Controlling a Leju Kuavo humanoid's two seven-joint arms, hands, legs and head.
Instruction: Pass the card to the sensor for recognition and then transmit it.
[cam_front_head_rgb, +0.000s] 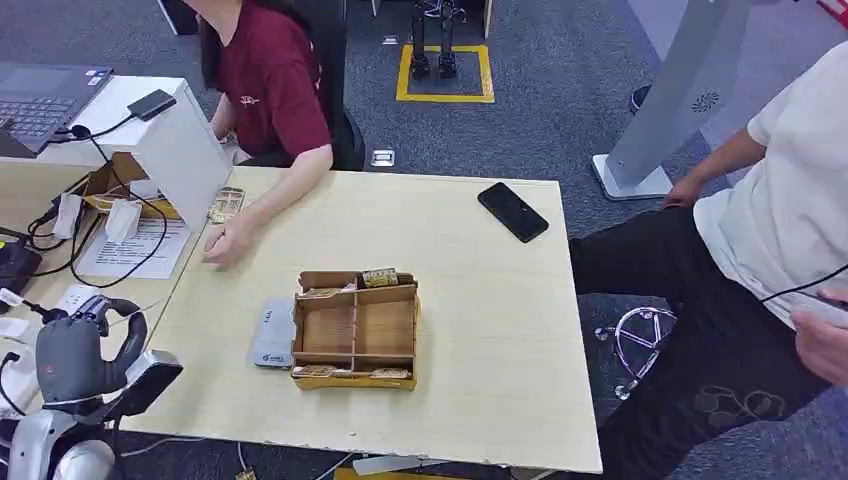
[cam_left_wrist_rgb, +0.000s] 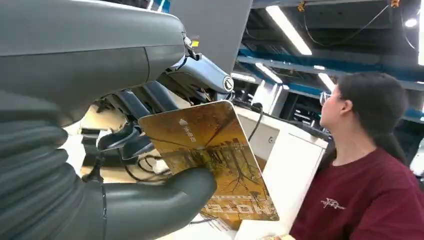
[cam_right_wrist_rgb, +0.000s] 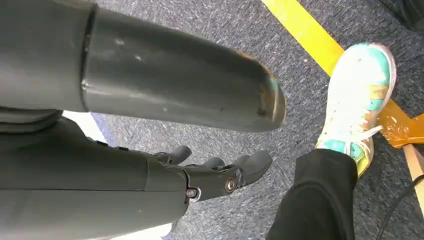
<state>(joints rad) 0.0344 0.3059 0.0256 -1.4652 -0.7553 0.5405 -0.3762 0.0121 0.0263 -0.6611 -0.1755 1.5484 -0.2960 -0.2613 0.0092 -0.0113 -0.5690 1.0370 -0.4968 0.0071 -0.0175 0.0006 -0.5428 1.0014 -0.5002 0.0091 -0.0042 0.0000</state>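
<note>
The left hand (cam_front_head_rgb: 85, 345) is raised at the robot's left side, thumb (cam_left_wrist_rgb: 165, 192) and darker fingers (cam_left_wrist_rgb: 197, 75) pinching a card (cam_left_wrist_rgb: 212, 150). The right hand (cam_right_wrist_rgb: 220, 172) hangs low toward the floor, fingers loosely extended and apart, holding nothing.

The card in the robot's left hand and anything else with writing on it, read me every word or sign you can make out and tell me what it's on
Card held by the left hand: "HOTEL" along one edge, inverted and partly cut off; a small white arrow with tiny characters beside it, too small to read.
Maroon shirt: a small white chest logo, too blurred to read.
Grey card reader beside the wooden organizer: small marks, unreadable.
Papers on the side desk: print too small to read.
</note>
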